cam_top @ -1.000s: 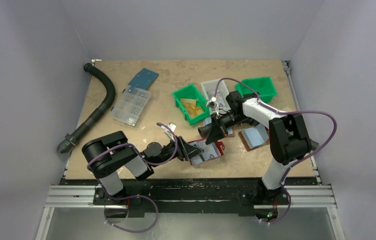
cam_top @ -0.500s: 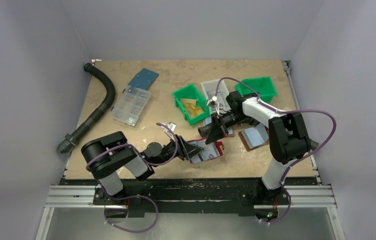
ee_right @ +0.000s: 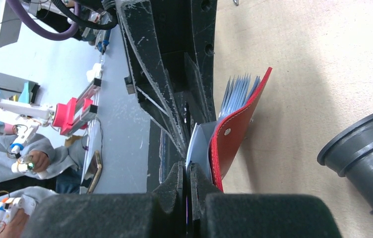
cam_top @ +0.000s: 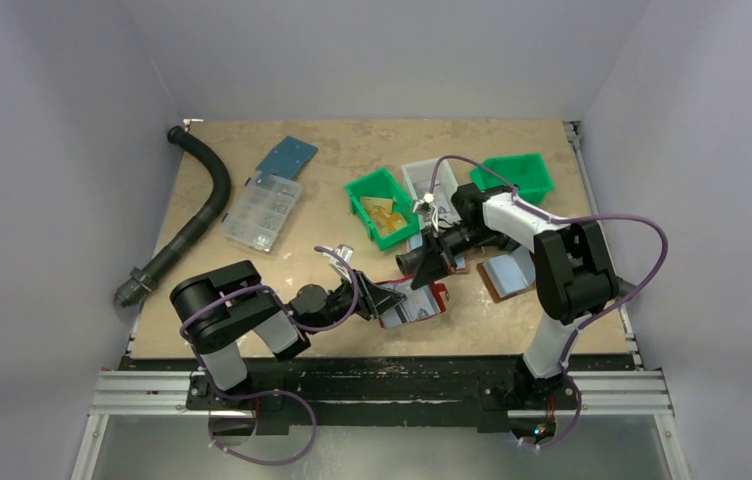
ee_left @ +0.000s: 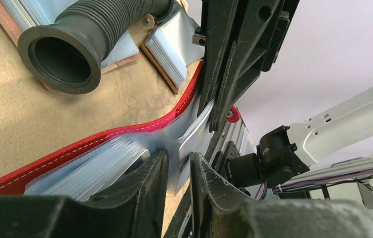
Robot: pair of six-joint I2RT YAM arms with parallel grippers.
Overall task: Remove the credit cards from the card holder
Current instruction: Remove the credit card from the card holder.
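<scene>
The card holder (cam_top: 430, 300) lies open near the table's front edge, with a red cover (ee_left: 75, 148) and pale blue-grey pockets (ee_left: 93, 166). My left gripper (cam_top: 390, 300) reaches in from the left. Its jaws (ee_left: 179, 157) stand narrowly open around the edge of a pale blue-grey sheet (ee_left: 188, 141), which may be a credit card or a pocket leaf. My right gripper (cam_top: 430, 264) comes from behind and is shut (ee_right: 188, 171) on a thin pale sheet (ee_right: 198, 144) of the card holder, right beside the red cover flap (ee_right: 234, 131). No separate credit card can be told apart.
A short grey corrugated tube end (ee_left: 70, 49) (ee_right: 368, 153) lies just behind the holder. Brown folders with pale blue insides (cam_top: 507, 272) lie to the right. Two green bins (cam_top: 382, 205) (cam_top: 517, 175), a white bin (cam_top: 420, 180), a clear organiser box (cam_top: 262, 212) and a black hose (cam_top: 202, 200) stand further back.
The left gripper's jaws have narrowed around the pale sheet, and the left arm's elbow has shifted slightly right. The right arm and the holder have stayed put.
</scene>
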